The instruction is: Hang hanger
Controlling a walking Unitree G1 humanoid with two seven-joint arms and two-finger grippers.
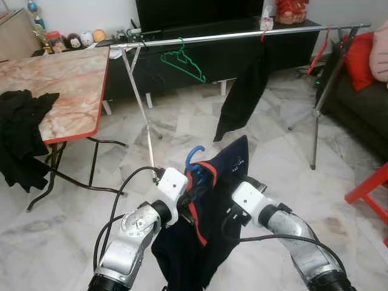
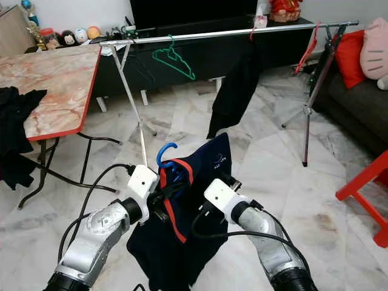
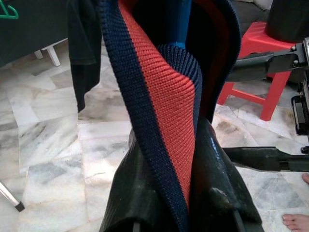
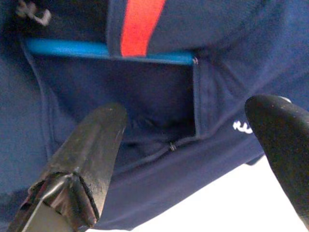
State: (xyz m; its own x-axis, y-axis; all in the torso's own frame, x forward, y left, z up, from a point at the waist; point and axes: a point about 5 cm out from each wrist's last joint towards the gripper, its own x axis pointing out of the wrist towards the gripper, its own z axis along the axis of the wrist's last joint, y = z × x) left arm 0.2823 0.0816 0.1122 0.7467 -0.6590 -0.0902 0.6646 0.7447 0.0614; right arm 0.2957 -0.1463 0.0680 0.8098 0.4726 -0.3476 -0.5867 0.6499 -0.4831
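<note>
A blue hanger [image 1: 194, 155] carries a navy shirt [image 1: 233, 167] with a red-lined collar [image 3: 169, 96], held low in front of me. My left gripper [image 3: 171, 133] is shut on the collar fold just below the hanger's hook. My right gripper [image 4: 188, 108] stands open beside the shirt's body, one finger on each side of a fabric fold, with the hanger's blue bar [image 4: 72, 48] beyond it. The silver clothes rail [image 1: 242, 35] runs across the room well ahead and above.
On the rail hang a green hanger [image 1: 182, 60], a black garment [image 1: 245, 91] and a red hanger [image 1: 320, 51]. A marble-top table [image 1: 60, 85] with black cloth [image 1: 21, 133] stands left. A sofa [image 1: 364, 103] and a red stool [image 1: 370, 188] are right. A person's toes [image 3: 294, 222] are nearby.
</note>
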